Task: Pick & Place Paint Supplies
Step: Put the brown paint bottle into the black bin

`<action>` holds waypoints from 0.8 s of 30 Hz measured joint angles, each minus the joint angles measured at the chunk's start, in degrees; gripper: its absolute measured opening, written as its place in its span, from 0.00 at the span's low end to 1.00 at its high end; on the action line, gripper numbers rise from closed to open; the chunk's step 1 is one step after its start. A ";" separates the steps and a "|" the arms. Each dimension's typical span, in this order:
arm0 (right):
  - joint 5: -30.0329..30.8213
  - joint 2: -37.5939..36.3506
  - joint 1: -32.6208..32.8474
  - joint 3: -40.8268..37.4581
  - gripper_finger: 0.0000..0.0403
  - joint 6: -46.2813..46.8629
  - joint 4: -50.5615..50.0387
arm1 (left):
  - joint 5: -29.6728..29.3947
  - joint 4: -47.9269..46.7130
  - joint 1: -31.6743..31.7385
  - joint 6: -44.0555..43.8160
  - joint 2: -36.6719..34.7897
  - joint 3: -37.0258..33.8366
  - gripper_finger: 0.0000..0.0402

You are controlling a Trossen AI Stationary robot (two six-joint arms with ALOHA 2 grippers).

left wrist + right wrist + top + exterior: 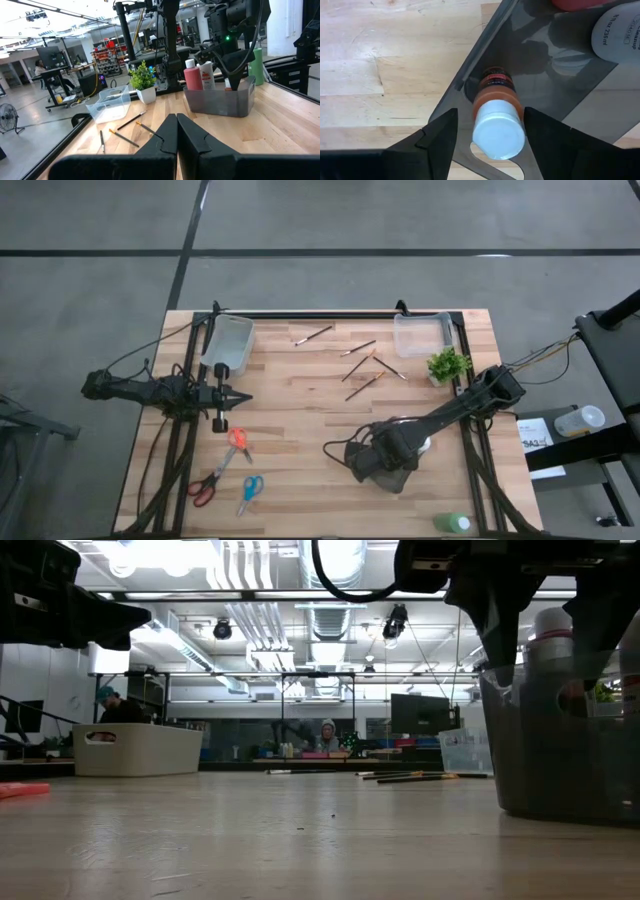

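My right gripper is open above a grey bin near the table's near right side. Its fingers stand on either side of a dark red bottle with a pale cap, which stands upright on the bin's floor. A red bottle and a white bottle also stand in the bin. A green bottle stands on the table at the near right edge. Several thin brushes lie flat on the wood in the far middle. My left gripper is shut, hovering at the left side. My right gripper comes down from above around the dark red bottle's cap end. One finger stands apart from it. Whether the other finger touches the bottle, I cannot tell.
An opaque whitish bin and a clear bin sit at the far edge, one left and one right. A small potted plant stands by the right rail. Scissors and an orange tool lie near left. People sit in the room behind.
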 joint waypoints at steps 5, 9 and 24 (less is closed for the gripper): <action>0.00 0.00 0.00 0.00 0.56 -0.01 0.00 | 0.00 0.00 -0.02 0.00 0.01 0.00 0.00; 0.12 0.00 0.00 0.00 0.56 -0.26 0.02 | 0.00 0.00 -0.02 0.00 0.01 0.00 0.00; 0.58 -0.28 0.04 4.38 0.56 -6.69 -4.62 | 0.00 0.00 0.00 0.00 0.01 0.00 0.00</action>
